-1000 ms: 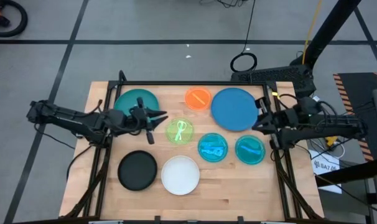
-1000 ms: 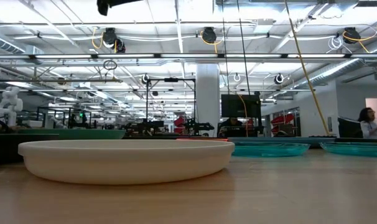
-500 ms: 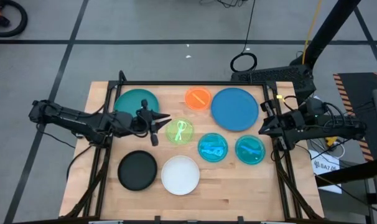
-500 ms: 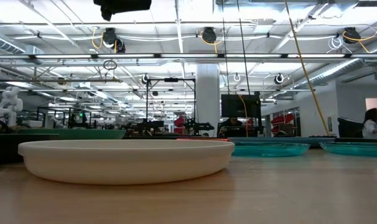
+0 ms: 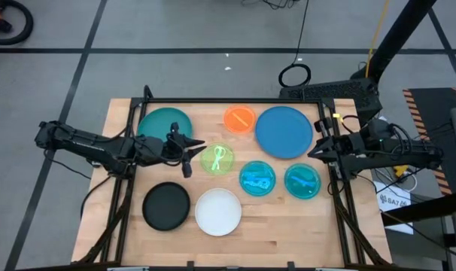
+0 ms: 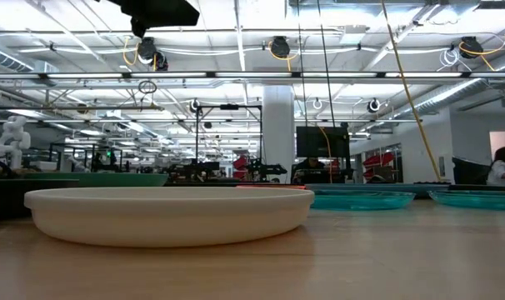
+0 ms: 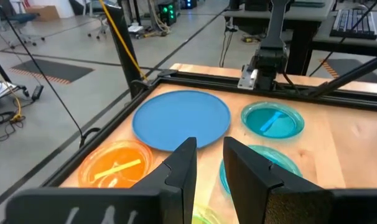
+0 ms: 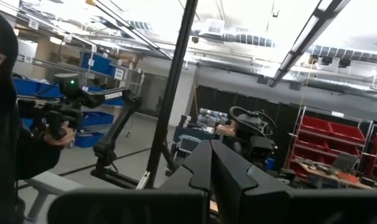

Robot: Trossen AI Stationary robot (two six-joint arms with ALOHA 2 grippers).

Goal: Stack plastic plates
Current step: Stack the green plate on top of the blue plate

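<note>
Eight plates lie apart on the bench [image 5: 123,226] in the high view: dark teal plate [image 5: 162,123], orange plate [image 5: 239,119], blue plate [image 5: 284,132], lime green plate [image 5: 217,159], two cyan plates [image 5: 256,179], black plate [image 5: 166,206], white plate [image 5: 218,211]. That view shows the left gripper [image 5: 196,150] beside the lime plate, fingers slightly parted and empty. The right gripper [image 5: 317,147] sits at the blue plate's edge; its wrist view shows fingers [image 8: 201,167] nearly closed, empty.
</note>
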